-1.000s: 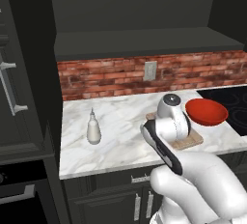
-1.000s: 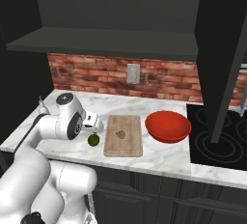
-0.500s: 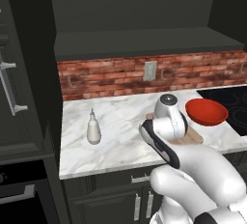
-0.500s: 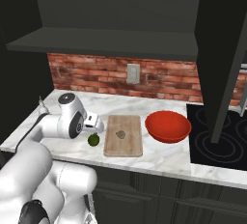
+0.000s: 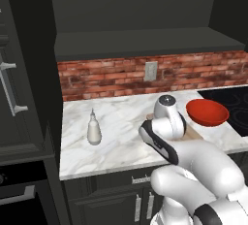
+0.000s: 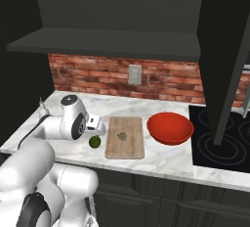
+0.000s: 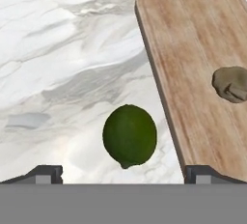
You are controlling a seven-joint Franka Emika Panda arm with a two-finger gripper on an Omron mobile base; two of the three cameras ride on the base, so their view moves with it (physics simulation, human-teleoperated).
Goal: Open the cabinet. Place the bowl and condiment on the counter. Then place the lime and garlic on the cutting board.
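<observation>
While the cabinet (image 6: 222, 50) door hangs open, we count most of the job done: the bowl (image 6: 169, 127) and condiment (image 5: 93, 128) stand on the counter (image 5: 121, 122), and the garlic (image 7: 231, 84) already lies on the board (image 6: 125, 136). Only the lime (image 7: 130, 135) is left, on the marble just beside the board's edge. Our gripper (image 7: 123, 174) is spread wide, empty, with the lime ahead of its tips.

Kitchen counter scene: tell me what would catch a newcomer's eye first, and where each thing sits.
The glossy red bowl stands out on the marble counter, between the stovetop and the wooden cutting board. The garlic lies on that board, while the dark green lime rests on the counter just off its edge, straight ahead of the open gripper.
</observation>
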